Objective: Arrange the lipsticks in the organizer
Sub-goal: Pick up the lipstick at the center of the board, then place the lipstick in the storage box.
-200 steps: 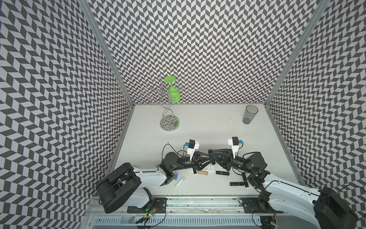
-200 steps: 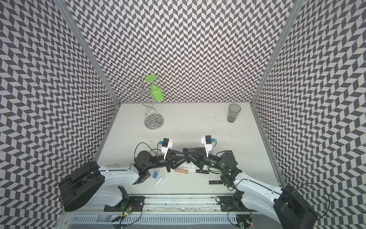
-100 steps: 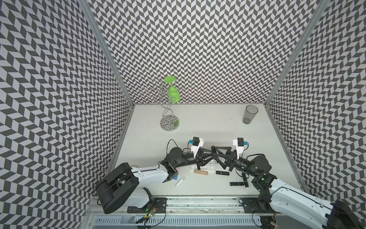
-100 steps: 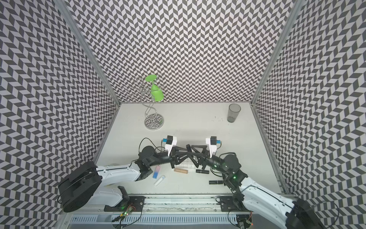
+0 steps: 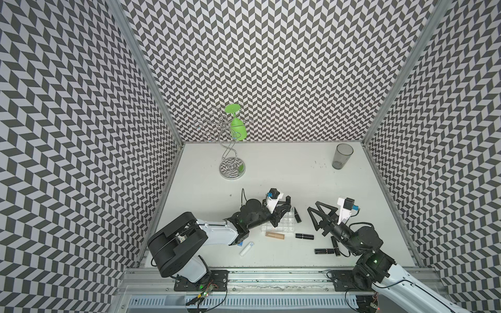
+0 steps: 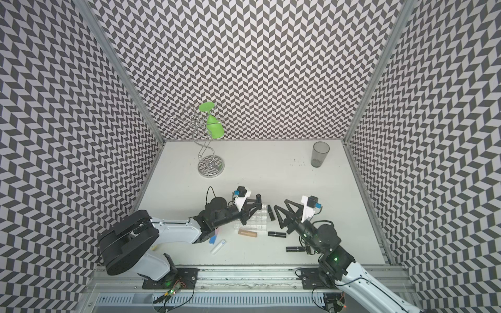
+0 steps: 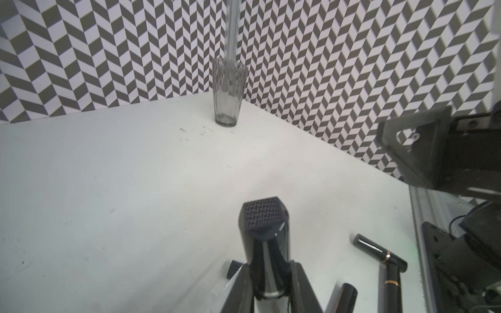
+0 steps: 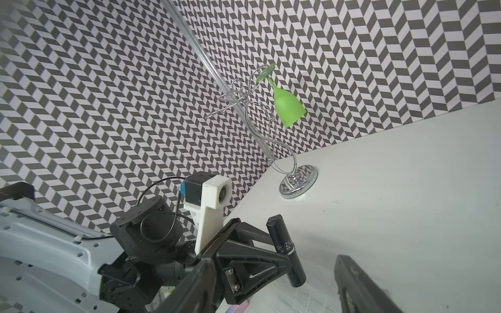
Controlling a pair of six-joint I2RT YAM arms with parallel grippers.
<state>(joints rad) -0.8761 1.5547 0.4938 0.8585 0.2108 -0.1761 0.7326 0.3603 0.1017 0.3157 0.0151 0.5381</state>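
Observation:
My left gripper (image 5: pixel 287 207) is shut on a glossy black lipstick (image 8: pixel 284 252), holding it roughly upright over the clear organizer (image 5: pixel 280 226). The left wrist view shows that lipstick (image 7: pixel 264 252) between the fingers. To the right my right gripper (image 5: pixel 314 208) hangs open and holds nothing. Another black lipstick (image 5: pixel 297 215) lies at the organizer's right end. On the table in front lie a tan lipstick (image 5: pixel 275 235), three black ones (image 5: pixel 304 236) (image 5: pixel 324 251) (image 5: pixel 336 246), a white one (image 5: pixel 246 248) and a pink-to-blue one (image 6: pixel 214 238), half under the left arm.
A grey tumbler (image 5: pixel 342 155) stands at the back right corner. A chrome wire rack (image 5: pixel 231 168) with a green glass (image 5: pixel 238 128) hanging from it stands at the back left. Patterned walls close three sides, and a metal rail (image 5: pixel 271 273) runs along the front edge.
The right gripper has opened, let go of the black lipstick and drawn back to the right. The left gripper keeps the lipstick and has shifted back over the organizer.

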